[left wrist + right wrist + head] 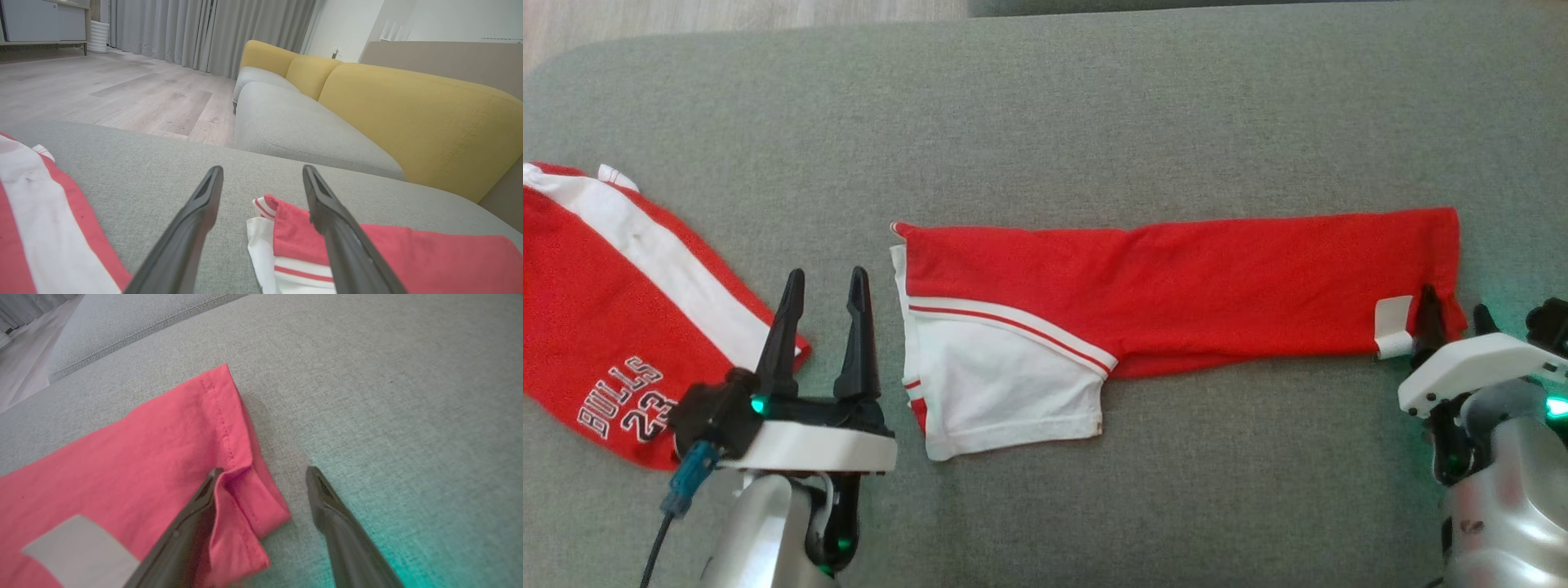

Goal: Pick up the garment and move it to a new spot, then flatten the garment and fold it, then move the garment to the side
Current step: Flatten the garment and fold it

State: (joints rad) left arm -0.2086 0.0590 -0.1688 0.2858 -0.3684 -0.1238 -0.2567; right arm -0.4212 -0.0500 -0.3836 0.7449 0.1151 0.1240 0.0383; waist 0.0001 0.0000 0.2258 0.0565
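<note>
Grey sofa cushion (1094,122) carries everything. Left tool (827,273) has its fingers spread wide with nothing between them, just off the white-panelled end of the red garment (1176,286). Right tool (1454,300) is likewise spread wide, one finger against the lifted hem corner at the garment's other end, beside a white label (1392,325), clamping nothing. The garment lies as a long flat strip; a red Bulls 23 garment (596,302) lies further left

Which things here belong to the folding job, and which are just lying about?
Job: long red-and-white garment; left gripper, open by its white end; right gripper, open around its red corner.
Lying about: red Bulls garment at left; yellow sofa behind.
</note>
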